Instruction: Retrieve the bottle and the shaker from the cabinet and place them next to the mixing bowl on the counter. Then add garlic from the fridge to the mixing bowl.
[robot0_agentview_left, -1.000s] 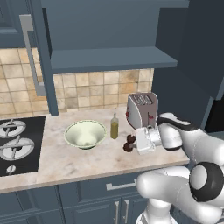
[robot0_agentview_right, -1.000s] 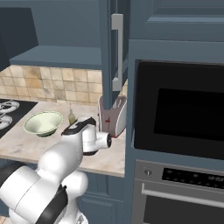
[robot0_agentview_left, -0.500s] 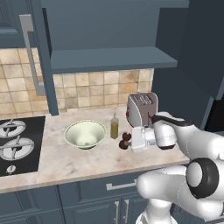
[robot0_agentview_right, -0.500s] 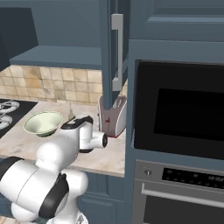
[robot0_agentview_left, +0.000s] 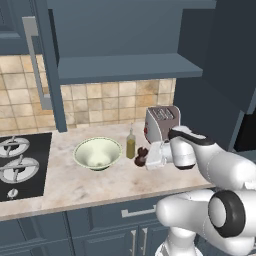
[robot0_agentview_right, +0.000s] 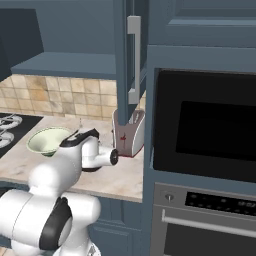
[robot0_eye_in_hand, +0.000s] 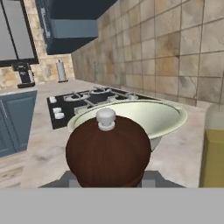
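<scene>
The dark reddish-brown shaker (robot0_agentview_left: 140, 158) with its pale knob (robot0_eye_in_hand: 106, 118) stands upright just above the beige counter (robot0_agentview_left: 75, 187). My gripper (robot0_agentview_left: 145, 159) reaches in from the right and is shut on it; its fingertips are hidden behind the shaker's body (robot0_eye_in_hand: 108, 151). The slim bottle (robot0_agentview_left: 131, 145) of yellow-olive liquid stands on the counter right beside the shaker, at the right edge of the hand view (robot0_eye_in_hand: 212, 153). The pale green mixing bowl (robot0_agentview_left: 97, 152) sits left of the bottle, with its rim (robot0_eye_in_hand: 144, 114) behind the shaker. The cabinet (robot0_agentview_left: 125, 67) hangs open above, shelf bare.
A red-grey toaster (robot0_agentview_left: 161, 122) stands just behind my hand. A black hob (robot0_agentview_left: 20, 165) lies left of the bowl. The open cabinet door with its bar handle (robot0_agentview_left: 35, 60) hangs at upper left. A dark wall oven (robot0_agentview_right: 205, 130) borders the counter on the right.
My gripper has carried the shaker a little to the left, closer to the bottle and the bowl. Bowl, bottle and toaster have not moved.
</scene>
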